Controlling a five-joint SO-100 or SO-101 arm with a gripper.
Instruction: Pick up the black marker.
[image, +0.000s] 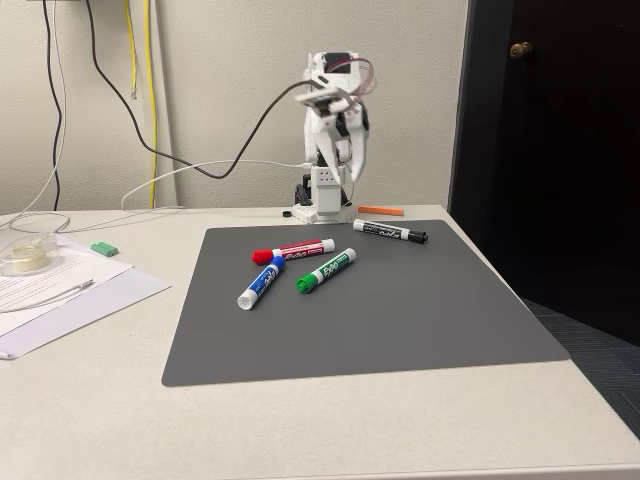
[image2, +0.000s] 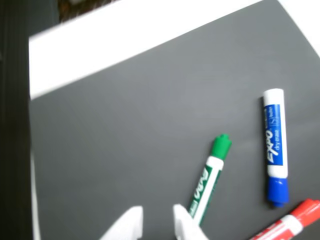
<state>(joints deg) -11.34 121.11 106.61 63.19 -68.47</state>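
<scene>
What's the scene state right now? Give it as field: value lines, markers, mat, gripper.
surface: dark grey mat on a white table
black marker: far right part of the mat in the fixed view, lying flat, apart from the others
red marker: lying flat, cap end close to the blue marker's cap
blue marker: lying flat
green marker: lying flat
gripper: fingers slightly apart, holding nothing, above the mat near the green marker
arm: folded up behind the mat

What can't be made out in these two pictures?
- Gripper: wrist view cuts off the fingers at the bottom edge; in the fixed view the folded arm is too small to show the jaws.
- Red marker: cut off at the wrist view's corner.
- Black marker: label print too small in the fixed view.
</scene>
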